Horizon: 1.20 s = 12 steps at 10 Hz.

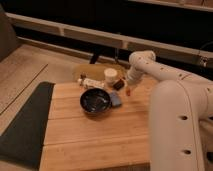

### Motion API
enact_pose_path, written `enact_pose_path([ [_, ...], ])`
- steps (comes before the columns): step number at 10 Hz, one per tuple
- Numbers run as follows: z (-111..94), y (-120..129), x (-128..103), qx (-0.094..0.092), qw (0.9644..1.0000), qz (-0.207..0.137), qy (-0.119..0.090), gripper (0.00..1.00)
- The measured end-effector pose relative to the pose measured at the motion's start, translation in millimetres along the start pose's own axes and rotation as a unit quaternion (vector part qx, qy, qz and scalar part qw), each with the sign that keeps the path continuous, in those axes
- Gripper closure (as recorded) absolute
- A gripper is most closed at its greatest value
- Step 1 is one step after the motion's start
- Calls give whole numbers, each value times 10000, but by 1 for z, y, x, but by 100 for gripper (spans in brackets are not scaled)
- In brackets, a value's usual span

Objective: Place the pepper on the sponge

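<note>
My gripper (129, 88) hangs at the end of the white arm, over the right part of the wooden board. It is shut on the pepper (128, 92), a small orange-red piece that dangles from its tip well above the wood. The sponge (116, 100), a small blue block, lies on the board against the right side of the black bowl (95, 101). The pepper is a little right of and behind the sponge, not touching it.
A dark rectangular bar (118, 84), a white cup (110, 75) and a lying white bottle (92, 83) sit behind the bowl. The wooden board (95, 140) borders a dark mat (22, 125) on the left. The robot's white body (182, 125) fills the right.
</note>
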Motion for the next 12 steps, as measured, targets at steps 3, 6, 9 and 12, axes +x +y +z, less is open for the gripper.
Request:
enact_pose_path([
  [3, 4, 34, 0, -226, 9993, -298, 39, 100],
  [6, 14, 52, 9, -396, 9981, -425, 213, 93],
  [9, 24, 64, 20, -515, 9966, -470, 431, 62],
  [12, 32, 70, 31, -576, 9946, -542, 673, 33],
])
